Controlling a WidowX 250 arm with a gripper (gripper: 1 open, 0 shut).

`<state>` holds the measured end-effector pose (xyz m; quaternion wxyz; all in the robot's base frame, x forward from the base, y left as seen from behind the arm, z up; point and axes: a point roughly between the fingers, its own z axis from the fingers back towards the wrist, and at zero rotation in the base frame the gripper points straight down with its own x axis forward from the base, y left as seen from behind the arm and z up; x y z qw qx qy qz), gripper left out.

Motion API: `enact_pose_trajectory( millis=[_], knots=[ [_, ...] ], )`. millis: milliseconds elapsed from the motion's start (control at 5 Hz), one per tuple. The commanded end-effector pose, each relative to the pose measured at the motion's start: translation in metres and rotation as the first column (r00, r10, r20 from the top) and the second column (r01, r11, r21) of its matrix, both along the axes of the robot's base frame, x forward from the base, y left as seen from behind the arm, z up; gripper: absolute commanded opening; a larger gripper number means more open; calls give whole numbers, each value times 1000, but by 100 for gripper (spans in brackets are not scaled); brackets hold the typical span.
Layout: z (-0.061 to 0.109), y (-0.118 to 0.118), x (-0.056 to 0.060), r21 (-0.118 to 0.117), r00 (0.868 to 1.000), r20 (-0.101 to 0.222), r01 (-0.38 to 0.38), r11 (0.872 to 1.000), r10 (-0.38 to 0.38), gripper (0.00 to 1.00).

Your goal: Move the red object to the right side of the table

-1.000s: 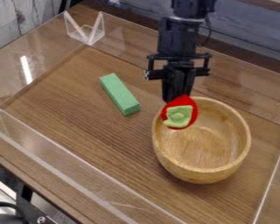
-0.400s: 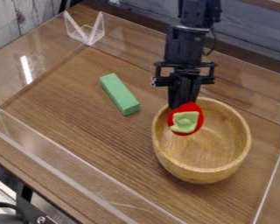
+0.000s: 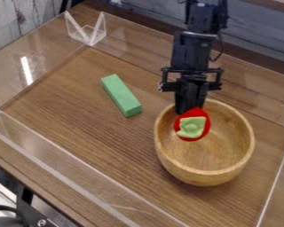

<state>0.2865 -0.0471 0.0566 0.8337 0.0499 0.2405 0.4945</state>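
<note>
So the red object [image 3: 192, 125], a little rounded toy fruit with its light green end facing the camera, is hanging inside the rim of the wooden bowl [image 3: 205, 160], up near the bowl's back-left wall rather than sitting on the bottom, as far as I can tell. It's pinched in the gripper [image 3: 193, 113], whose dark fingers are pressed in tight on the top of the fruit, so the jaws are basically closed around it. The arm comes down from the top of the shot at a steep angle, mostly pointing downward, and its black body blocks part of the bowl's far rim. The bowl itself sits on the right part of the table [image 3: 74, 133], a brown wood-grain top with low clear acrylic walls around it. Off to the left of the bowl, well apart from it, there's a green rectangular block [image 3: 121, 94] lying flat at a diagonal on the wood. Further back in the top left corner is a small clear acrylic bracket thing [image 3: 85, 29] by the wall.
</note>
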Motion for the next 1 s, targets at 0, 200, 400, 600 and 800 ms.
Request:
enact_pose_trajectory(
  millis=[0, 200, 400, 600, 800],
  knots=[
    [9, -7, 12, -18, 999, 55, 6, 1000, -5, 100],
    [6, -10, 15, -30, 999, 54, 1, 1000, 1, 100],
    [3, -10, 17, -36, 999, 54, -4, 999, 6, 100],
    [1, -9, 18, -45, 998, 55, -16, 999, 19, 100],
    [0, -9, 19, -55, 998, 52, -28, 998, 31, 100]
  ],
)
